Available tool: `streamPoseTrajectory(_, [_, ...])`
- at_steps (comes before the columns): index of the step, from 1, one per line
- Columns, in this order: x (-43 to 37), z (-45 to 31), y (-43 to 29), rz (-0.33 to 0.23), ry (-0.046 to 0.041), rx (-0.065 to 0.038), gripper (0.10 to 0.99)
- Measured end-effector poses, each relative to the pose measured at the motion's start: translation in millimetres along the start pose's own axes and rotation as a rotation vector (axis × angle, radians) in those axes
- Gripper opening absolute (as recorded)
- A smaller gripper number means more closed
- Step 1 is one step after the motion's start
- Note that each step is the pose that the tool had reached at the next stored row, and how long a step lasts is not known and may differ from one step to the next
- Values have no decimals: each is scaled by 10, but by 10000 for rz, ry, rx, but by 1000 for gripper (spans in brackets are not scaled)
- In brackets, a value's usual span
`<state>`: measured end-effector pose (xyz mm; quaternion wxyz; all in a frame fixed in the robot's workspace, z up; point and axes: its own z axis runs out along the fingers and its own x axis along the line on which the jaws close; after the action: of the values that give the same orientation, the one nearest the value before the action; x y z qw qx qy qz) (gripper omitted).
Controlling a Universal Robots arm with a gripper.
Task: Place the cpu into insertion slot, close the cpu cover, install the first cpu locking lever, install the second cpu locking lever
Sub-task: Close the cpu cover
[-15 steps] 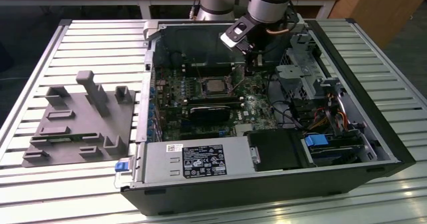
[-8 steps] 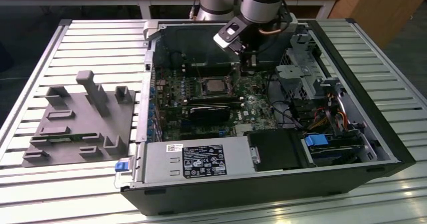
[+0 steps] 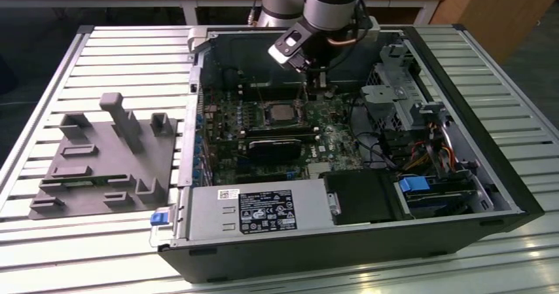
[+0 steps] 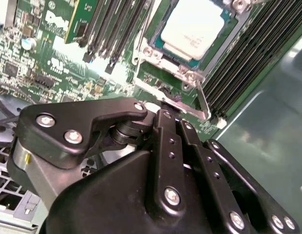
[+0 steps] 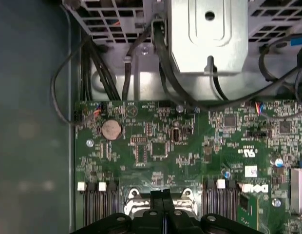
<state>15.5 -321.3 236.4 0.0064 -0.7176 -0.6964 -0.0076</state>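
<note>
The cpu point(image 4: 196, 23), a square chip with a dull silver top, lies flat in the insertion slot point(image 4: 160, 91) on the green motherboard. The thin silvery cpu cover point(image 4: 147, 52) frames it and looks lowered around it. A silvery locking lever point(image 4: 203, 100) sticks out at the socket's corner. My gripper point(image 4: 169, 109) hangs just off the socket's edge, its black fingers pressed together, shut, with nothing visible between them. In the exterior view the gripper point(image 3: 316, 83) stands inside the case, just behind the cpu point(image 3: 277, 112). In the first wrist view the gripper point(image 5: 163, 195) points at the socket's rim point(image 5: 135, 195).
The open black computer case point(image 3: 515, 196) lies on a slatted metal table point(image 3: 131, 52). Black memory slots point(image 4: 253, 46) flank the socket. A black block point(image 3: 272, 148) sits in front of it. Cables point(image 5: 163, 73) and a metal drive cage point(image 5: 209, 34) lie beyond the board. A grey fixture point(image 3: 105, 156) rests at the exterior view's left.
</note>
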Motion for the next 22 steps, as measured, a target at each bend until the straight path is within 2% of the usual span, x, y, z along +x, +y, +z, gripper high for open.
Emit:
streamPoseTrajectory(9, [-4, 0, -165, -3, 5, -153, 106])
streamPoseTrajectory(16, [-7, 0, -249, -5, 8, -273, 106])
streamPoseTrajectory(22, [-11, 3, -369, -6, 10, -306, 106])
